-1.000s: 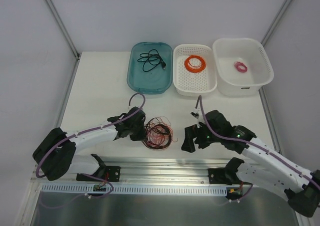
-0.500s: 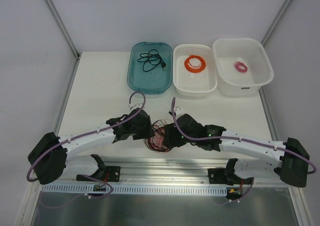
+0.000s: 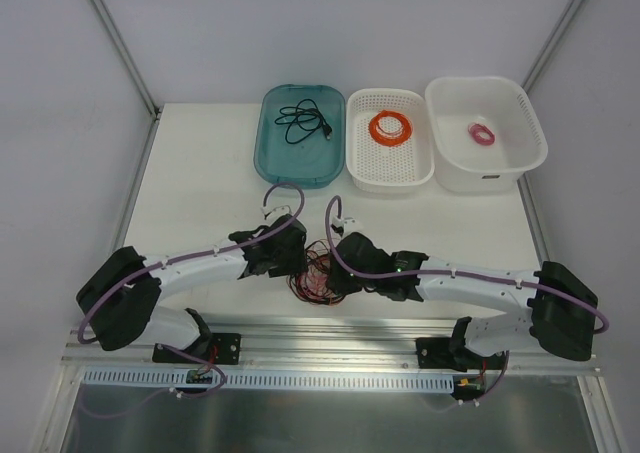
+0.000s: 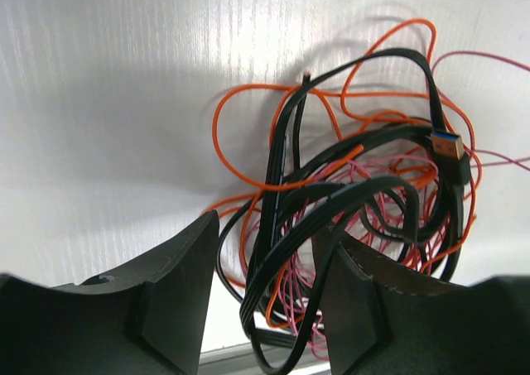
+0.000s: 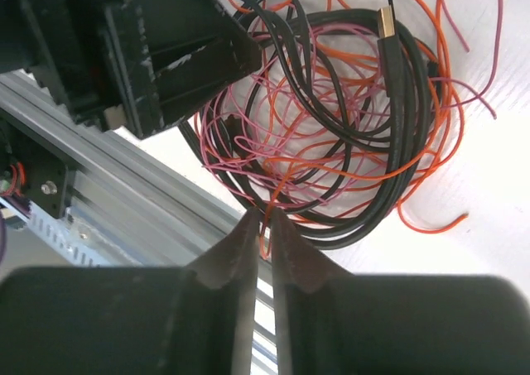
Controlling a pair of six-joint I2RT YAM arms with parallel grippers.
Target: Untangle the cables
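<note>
Low in the frame, the cables (image 4: 364, 185) are straddled by the parted jaws of the left gripper (image 4: 269, 234); an orange strand is pinched by the right gripper (image 5: 265, 219).

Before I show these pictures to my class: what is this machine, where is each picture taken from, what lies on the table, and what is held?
Two robot arms stand at the near edge of a table. One picture looks down from above; the other two come from a camera on each wrist. Between the arms lies a tangle of cables: orange, pink and black strands. The left pincer stands open around some strands; the right pincer is nearly shut, pinching an orange strand. Behind sit a teal tray holding a black cable, a white basket holding an orange coil, and a white tub holding a pink coil.
</note>
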